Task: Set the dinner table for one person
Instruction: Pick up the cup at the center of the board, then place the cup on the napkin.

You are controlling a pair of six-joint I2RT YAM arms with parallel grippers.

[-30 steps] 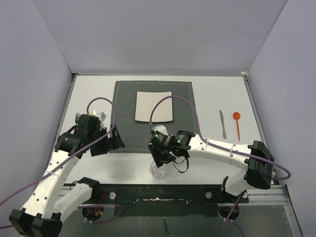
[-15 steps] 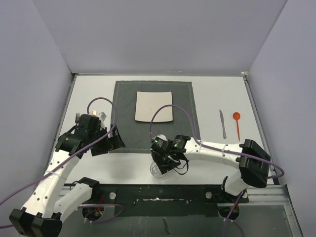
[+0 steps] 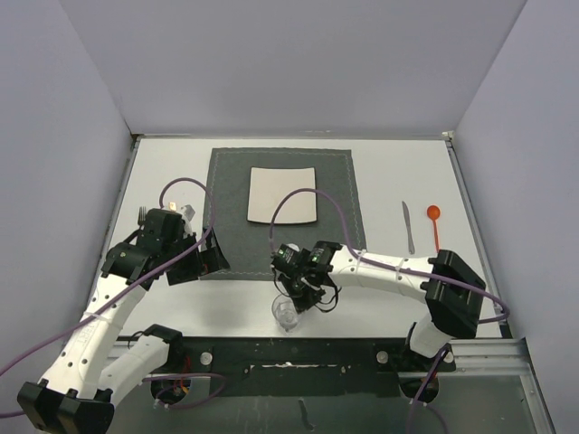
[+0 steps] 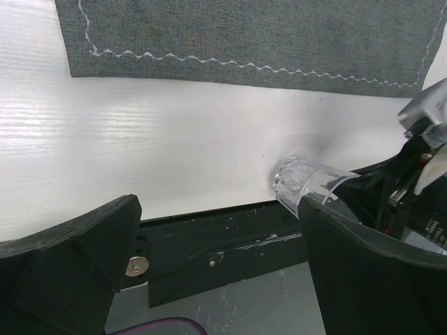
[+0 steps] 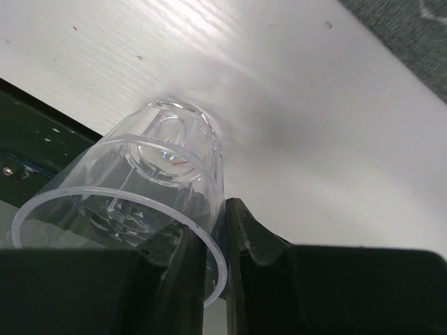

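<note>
Clear plastic cup (image 3: 286,314) is at the near edge of the tabletop (image 3: 398,172), just off the near hem of the dark grey placemat (image 3: 231,181) and not touching it. Right hand (image 3: 295,295) is pinched narrow on the cup's rim wall. In the right wrist view one finger (image 5: 178,255) is inside the mouth and the other outside. The cup's ribbed base is visible through the clear side. Cannot tell whether the base rests on the surface.

White square plate (image 3: 282,194) lies flat on the far half of the placemat. A purple cable from the right arm arcs over its near right corner.

Left hand (image 3: 204,262) hangs wide apart, holding nothing, over the placemat's near left corner. The left wrist view shows the stitched hem, bare white surface and the cup off to the right.

The white tabletop fills the space ahead of both arm bases, with grey walls on three sides.

Right side, well clear of the placemat: grey knife (image 3: 409,227) and orange spoon (image 3: 435,226), side by side and apart. A fork-like pronged end (image 3: 143,214) shows behind the left arm, mostly hidden.

Count: one cup, one plate, one placemat, one knife, one spoon.
</note>
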